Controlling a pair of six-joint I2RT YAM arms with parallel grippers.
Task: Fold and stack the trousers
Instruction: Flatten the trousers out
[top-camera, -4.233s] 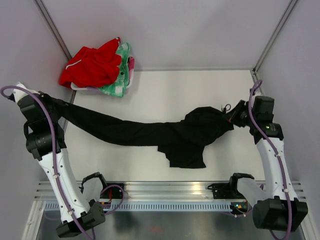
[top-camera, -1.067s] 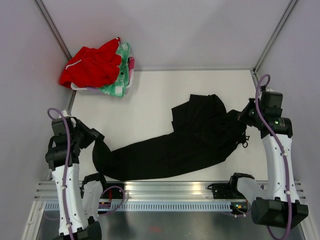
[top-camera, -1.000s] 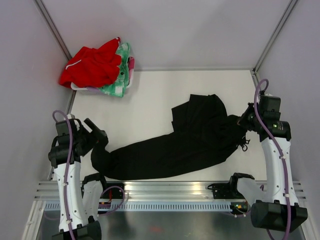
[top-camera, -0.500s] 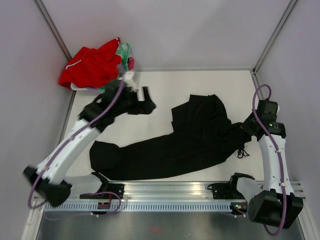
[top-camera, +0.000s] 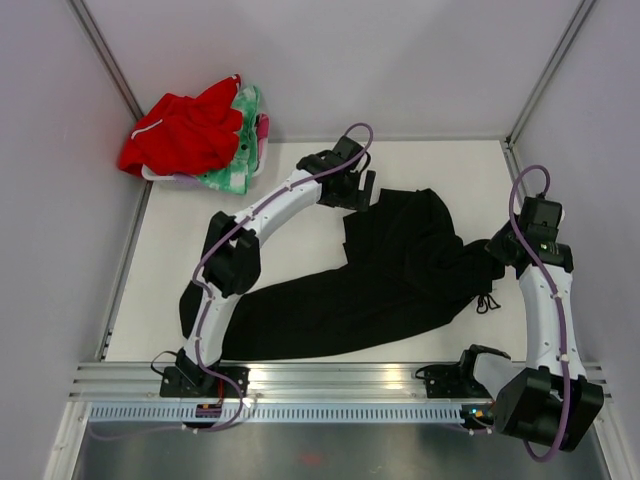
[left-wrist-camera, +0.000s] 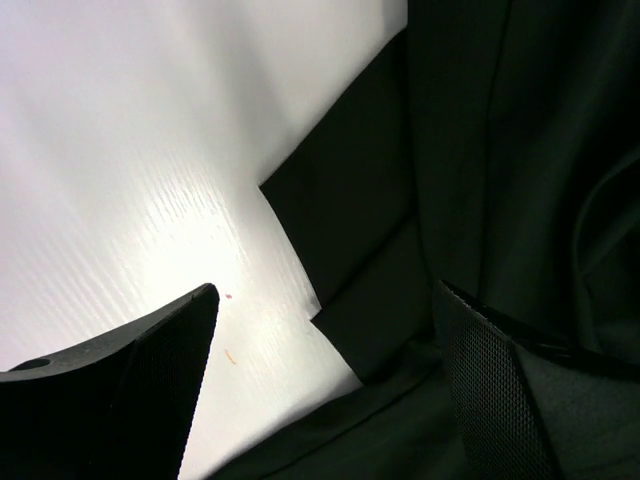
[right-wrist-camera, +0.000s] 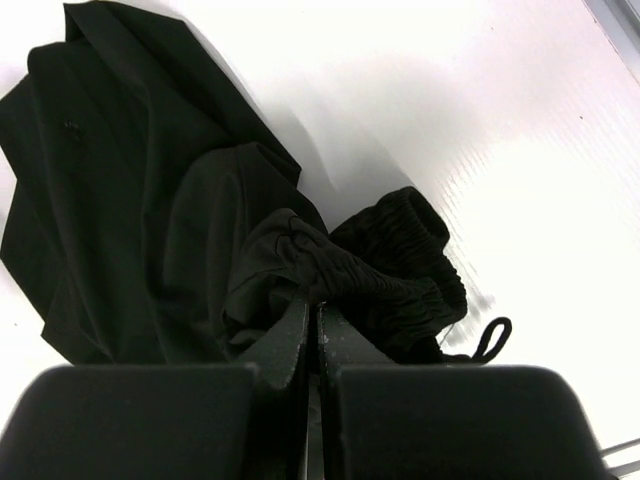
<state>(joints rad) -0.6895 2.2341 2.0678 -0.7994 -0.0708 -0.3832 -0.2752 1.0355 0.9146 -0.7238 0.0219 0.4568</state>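
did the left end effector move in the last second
Yes: the left end effector went from the table's left side toward the right, now at the trousers' far edge.

i note a red garment (top-camera: 180, 132) with white trim bunched at the far left corner of my white table (top-camera: 420, 170), lying partly over a green-and-white patterned cloth (top-camera: 243, 155). a slotted metal rail (top-camera: 340, 376) runs along my near edge.

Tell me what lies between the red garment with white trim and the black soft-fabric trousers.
The top external view shows the green-and-white patterned cloth, then bare white table crossed by the left arm's white forearm.
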